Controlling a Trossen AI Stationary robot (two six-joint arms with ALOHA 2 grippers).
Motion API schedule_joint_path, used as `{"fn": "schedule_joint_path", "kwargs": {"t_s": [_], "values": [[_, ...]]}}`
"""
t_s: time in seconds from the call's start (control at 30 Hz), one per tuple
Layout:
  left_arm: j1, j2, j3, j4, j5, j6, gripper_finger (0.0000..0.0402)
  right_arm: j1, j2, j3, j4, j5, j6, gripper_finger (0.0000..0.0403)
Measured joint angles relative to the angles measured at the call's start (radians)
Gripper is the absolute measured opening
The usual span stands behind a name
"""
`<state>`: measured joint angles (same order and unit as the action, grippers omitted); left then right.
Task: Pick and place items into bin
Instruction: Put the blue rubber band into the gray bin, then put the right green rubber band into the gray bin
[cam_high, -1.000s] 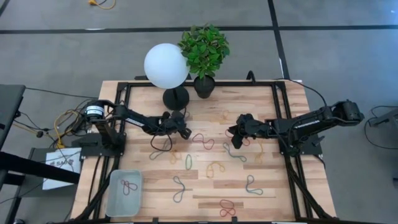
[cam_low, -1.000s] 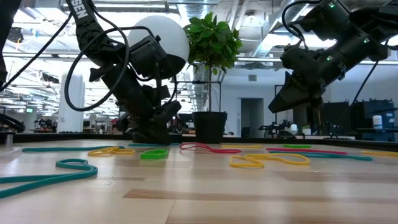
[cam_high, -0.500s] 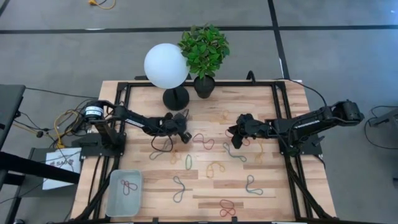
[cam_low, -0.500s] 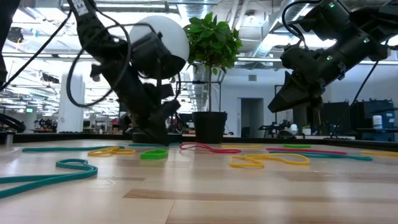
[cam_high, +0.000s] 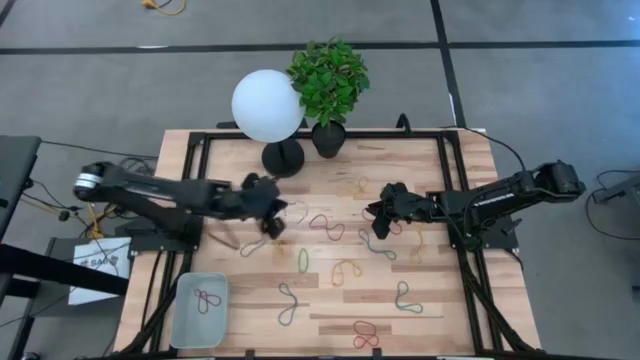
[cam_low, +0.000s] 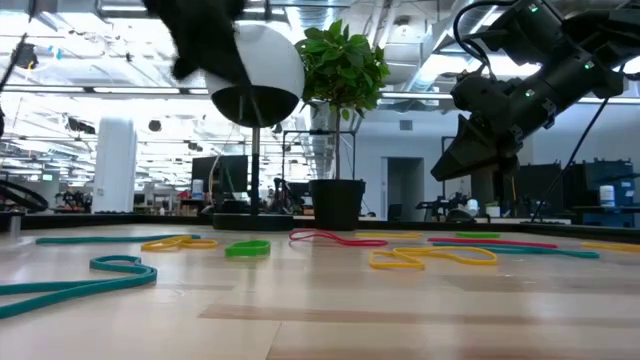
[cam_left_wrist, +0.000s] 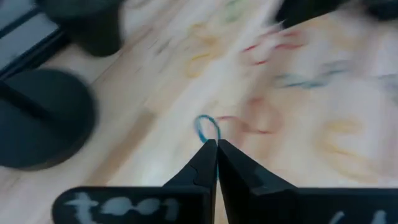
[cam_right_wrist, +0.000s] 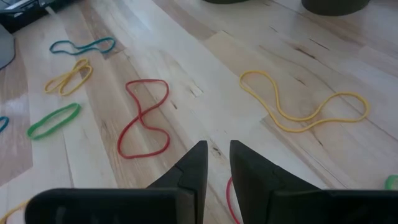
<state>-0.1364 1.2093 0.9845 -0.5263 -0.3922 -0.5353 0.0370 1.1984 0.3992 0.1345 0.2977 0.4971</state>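
Observation:
My left gripper (cam_high: 272, 222) is over the table's middle left, near the lamp base, shut on a blue-green rubber band (cam_left_wrist: 207, 127). In the low view it is a dark blur high above the table (cam_low: 205, 35). My right gripper (cam_high: 377, 225) hovers above the boards right of centre (cam_low: 458, 165), its fingers a narrow gap apart (cam_right_wrist: 217, 149) and touching nothing. Loose bands lie flat on the wood: red (cam_high: 325, 227), green (cam_high: 303, 260), yellow (cam_high: 347, 268), teal (cam_high: 288, 303). The pale bin (cam_high: 182, 322) sits at the near left corner with a red band (cam_high: 207, 300) inside. My left gripper pinches the blue-green band between its two shut fingers. A small loop of the band (cam_left_wrist: 208, 123) sticks out just past the fingertips. The fingers hide the rest of the band.
A white globe lamp (cam_high: 267, 105) on a black base (cam_high: 283, 157) and a potted plant (cam_high: 328, 80) stand at the far edge. More bands lie near the front: teal (cam_high: 405, 298), red (cam_high: 365, 333). A black frame runs along the table's sides.
My left arm has swung up and back toward the table's left. Its gripper has risen from the boards by the lamp base to high above them and moved a little toward the near left. My right arm has kept still.

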Motion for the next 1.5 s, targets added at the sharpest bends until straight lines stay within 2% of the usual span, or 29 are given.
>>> {"fn": "schedule_joint_path", "kwargs": {"t_s": [0.17, 0.37, 0.5, 0.63, 0.73, 0.87, 0.97, 1.27, 1.33, 1.5], "values": [[-0.179, -0.167, 0.057, -0.098, 0.053, -0.14, 0.0, 0.0, 0.0, 0.0, 0.001, 0.0, 0.0, 0.0064], [-0.429, -0.287, 0.068, -0.291, 0.109, -0.434, 0.0, 0.0, 0.0, 0.0, 0.001, 0.0, 0.0, 0.0064], [-0.594, -0.293, 0.068, -0.419, 0.205, -0.617, 0.0, 0.0, 0.0, 0.0, 0.001, 0.0, 0.0, 0.0064], [-0.721, -0.267, 0.067, -0.459, 0.312, -0.873, 0.0, 0.0, 0.0, 0.0, 0.001, 0.0, 0.0, 0.0064], [-0.784, -0.234, 0.067, -0.46, 0.318, -0.996, 0.0, 0.0, 0.0, 0.0, 0.001, 0.0, 0.0, 0.0064], [-0.833, -0.168, 0.067, -0.488, 0.31, -1.027, 0.0, 0.0, 0.0, 0.0, 0.001, 0.0, 0.0, 0.0064], [-0.841, -0.106, 0.066, -0.523, 0.347, -1.022, 0.0, 0.003, 0.0, 0.0, 0.001, 0.0, 0.0, 0.0064], [-0.831, 0.016, 0.066, -0.539, 0.326, -0.904, 0.0, 0.003, 0.0, 0.0, 0.001, 0.0, 0.0, 0.0064], [-0.822, 0.026, 0.066, -0.544, 0.284, -0.908, 0.0, 0.003, 0.0, 0.0, 0.001, 0.0, 0.0, 0.0064], [-0.791, 0.036, 0.066, -0.546, 0.103, -0.922, 0.0, 0.003, 0.0, 0.0, 0.001, 0.0, 0.0, 0.0064]]}}
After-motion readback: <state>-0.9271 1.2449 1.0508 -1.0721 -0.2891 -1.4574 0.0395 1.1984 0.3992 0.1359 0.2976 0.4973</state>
